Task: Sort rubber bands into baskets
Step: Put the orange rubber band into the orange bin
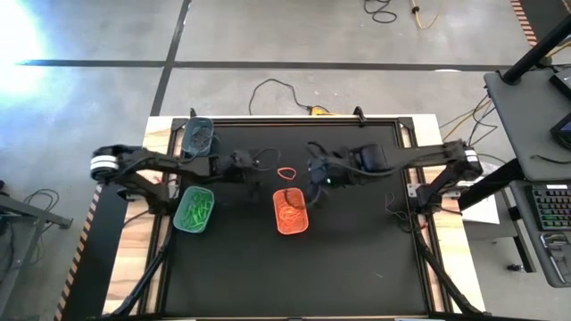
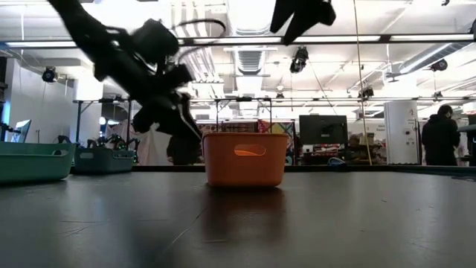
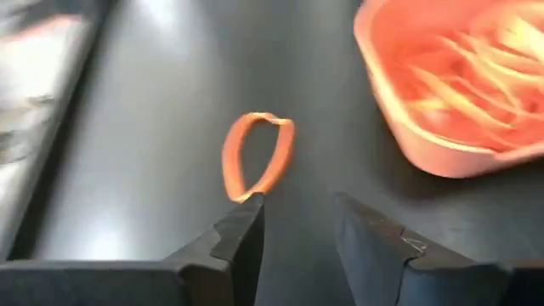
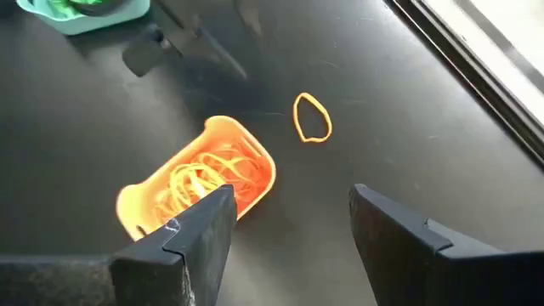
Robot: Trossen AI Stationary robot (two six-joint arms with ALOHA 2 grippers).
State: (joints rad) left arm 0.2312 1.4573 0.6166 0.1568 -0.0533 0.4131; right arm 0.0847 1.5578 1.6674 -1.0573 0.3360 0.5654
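One orange rubber band [image 1: 286, 173] lies flat on the black table, between my two grippers. My left gripper [image 3: 297, 225] is open and low over the table. The band's [image 3: 257, 157] near end lies right at one of its fingertips [image 3: 248, 212]. My right gripper [image 4: 289, 212] is open and high above the orange basket [image 4: 200, 183], with nothing between its fingers. That basket [image 1: 291, 211] holds several orange bands. The light green basket [image 1: 194, 209] holds green bands. The dark basket [image 1: 198, 135] stands at the far left. My left gripper comes slanting down from the table's left. The band's near end [image 3: 246, 195] meets one fingertip in the picture, but I cannot tell whether they touch. The band lies flat on the table, outside the gap between the fingers.
The table [image 1: 357, 259] is black with a raised frame. Cables [image 1: 277, 89] trail on the floor beyond its far edge. A desk with a keyboard [image 1: 553, 209] stands to the right. In the low view a person [image 2: 440, 134] stands far off in the room.
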